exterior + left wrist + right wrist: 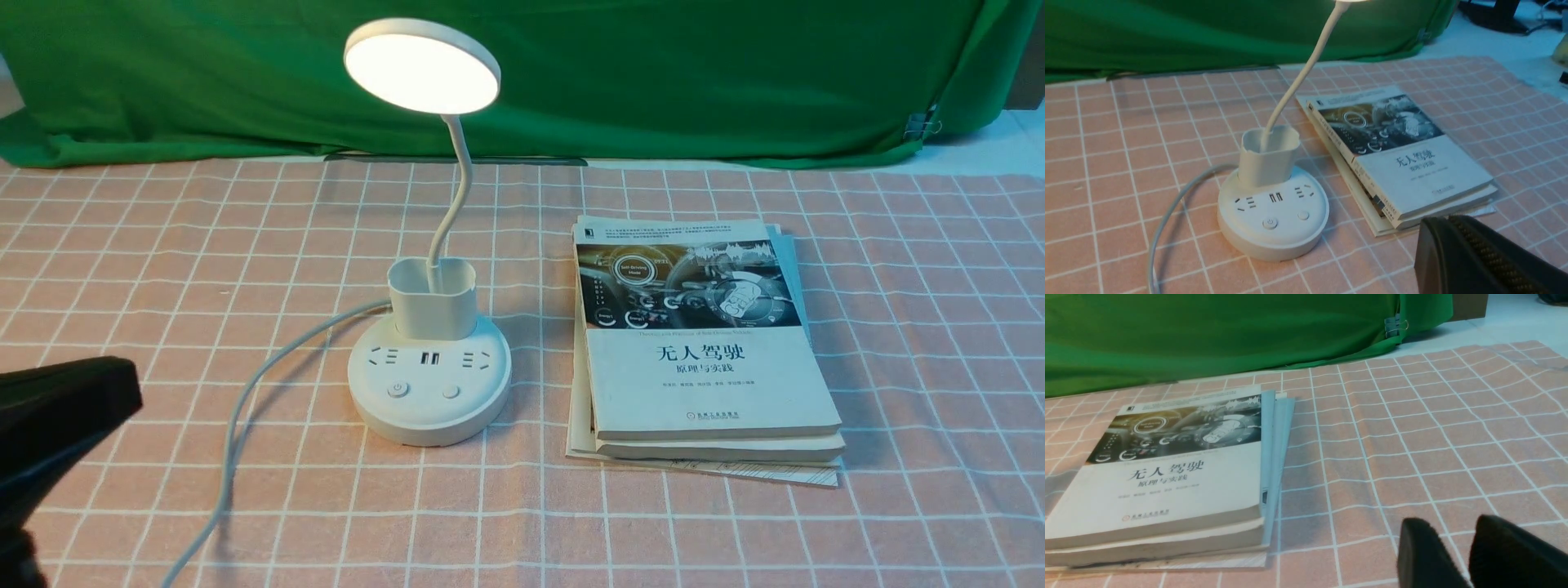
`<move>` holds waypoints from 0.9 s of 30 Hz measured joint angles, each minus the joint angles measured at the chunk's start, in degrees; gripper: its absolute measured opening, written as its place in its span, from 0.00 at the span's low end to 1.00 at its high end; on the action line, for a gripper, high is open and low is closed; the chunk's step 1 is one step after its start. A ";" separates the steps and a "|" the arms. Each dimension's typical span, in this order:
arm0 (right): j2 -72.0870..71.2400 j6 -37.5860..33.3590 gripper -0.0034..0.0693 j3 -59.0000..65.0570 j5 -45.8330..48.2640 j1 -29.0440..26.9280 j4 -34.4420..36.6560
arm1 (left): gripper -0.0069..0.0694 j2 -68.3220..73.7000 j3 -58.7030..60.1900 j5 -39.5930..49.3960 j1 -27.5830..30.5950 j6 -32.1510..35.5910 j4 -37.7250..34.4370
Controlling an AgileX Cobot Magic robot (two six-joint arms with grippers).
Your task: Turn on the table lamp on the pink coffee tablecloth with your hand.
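The white table lamp stands on the pink coffee tablecloth, left of centre. Its round disc head glows brightly. Two buttons sit on the front of the base, below the sockets. My left gripper is the hand, a black mass at the near left, well apart from the base. Seen from the left wrist, the left gripper has its jaws pressed together and holds nothing. The right gripper hovers over bare cloth right of the books, a narrow gap between its empty fingers.
A stack of books lies just right of the lamp base. The lamp's white cable curves from the base toward the near left edge. A green backdrop cloth closes off the back, with a binder clip at its right end.
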 joint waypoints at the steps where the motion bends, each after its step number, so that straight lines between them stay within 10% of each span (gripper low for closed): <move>1: 0.00 0.00 0.38 0.00 0.00 0.00 0.00 | 0.12 -1.03 0.00 0.00 0.00 0.01 0.00; 11: 0.00 0.00 0.38 0.00 0.00 0.00 0.00 | 0.12 -5.47 4.68 -3.66 2.02 0.01 5.08; 27: 0.00 0.00 0.38 0.00 0.00 0.00 0.00 | 0.11 -23.22 35.12 -29.03 34.52 4.63 1.54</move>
